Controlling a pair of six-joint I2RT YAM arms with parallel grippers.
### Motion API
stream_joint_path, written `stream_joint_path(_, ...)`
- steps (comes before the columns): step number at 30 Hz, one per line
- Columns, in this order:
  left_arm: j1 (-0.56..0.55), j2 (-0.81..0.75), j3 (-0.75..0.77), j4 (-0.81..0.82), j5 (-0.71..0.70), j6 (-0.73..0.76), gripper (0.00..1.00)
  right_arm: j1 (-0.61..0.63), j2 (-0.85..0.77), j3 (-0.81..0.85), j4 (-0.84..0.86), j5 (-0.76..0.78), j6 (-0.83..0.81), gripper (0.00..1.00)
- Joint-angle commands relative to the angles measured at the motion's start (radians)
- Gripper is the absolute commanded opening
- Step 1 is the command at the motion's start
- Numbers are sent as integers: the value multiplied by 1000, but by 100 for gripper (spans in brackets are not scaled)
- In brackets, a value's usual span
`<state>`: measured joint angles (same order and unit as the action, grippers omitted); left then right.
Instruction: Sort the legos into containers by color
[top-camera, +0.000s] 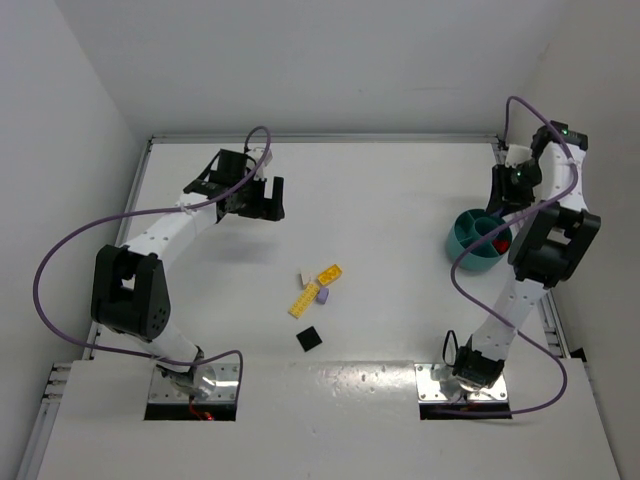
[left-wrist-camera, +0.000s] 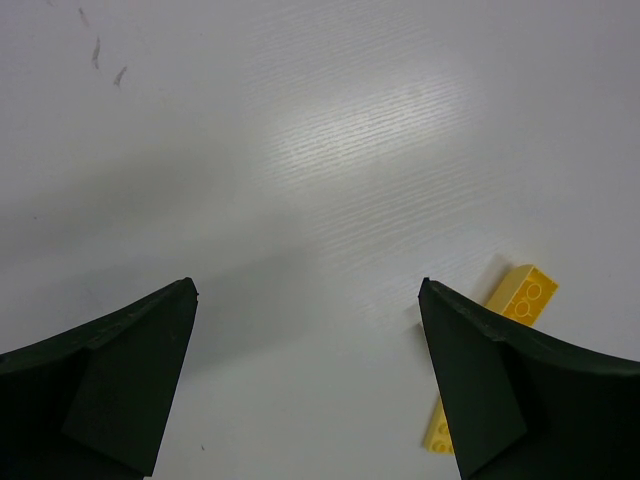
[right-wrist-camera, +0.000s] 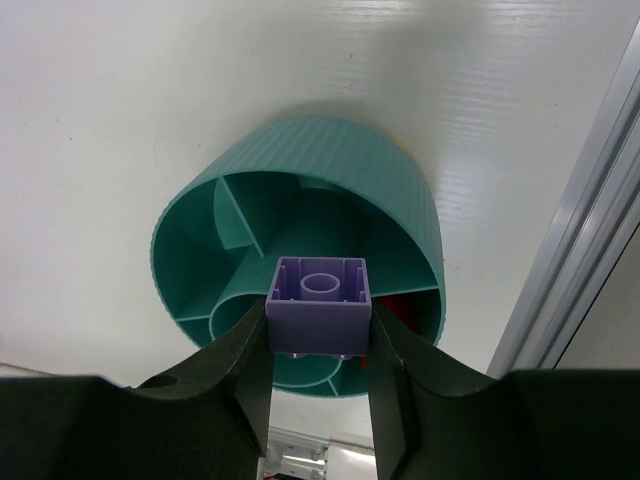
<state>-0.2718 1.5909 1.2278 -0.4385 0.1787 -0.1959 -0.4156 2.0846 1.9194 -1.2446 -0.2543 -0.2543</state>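
Overhead, nearest the arm bases, a black square (top-camera: 309, 338) lies flat on the table (top-camera: 400, 180). Just beyond it a long yellow plate (top-camera: 303, 300) runs diagonally, near end left and far end right. A pale purple brick (top-camera: 323, 295) sits just beside it, with a yellow brick (top-camera: 329, 273) and a white brick (top-camera: 304, 275) behind. Farther left, the left gripper (left-wrist-camera: 308, 290) hangs wide apart and empty over bare table. Only the right wrist camera shows the right gripper (right-wrist-camera: 318, 322) clamped on a second purple brick (right-wrist-camera: 318, 298), hollow underside toward the lens, over the teal dish (right-wrist-camera: 400, 190). A red piece (right-wrist-camera: 405, 300) lies in one compartment.
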Motion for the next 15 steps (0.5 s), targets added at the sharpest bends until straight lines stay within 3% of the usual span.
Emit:
stream_joint_path(1,-9,3,27,29,2,-8,100,-2,14,38,26,21,30,10)
stream_joint_path(8,-9,3,18,29,2,-8,100,17,34,47,27,41,30,14)
stream_joint_path(12,-9,3,18,29,2,-8,100,17,34,26,27,41,30,25)
stream_joint_path(15,-9,3,18,29,2,-8,100,17,34,17,27,50,30,45)
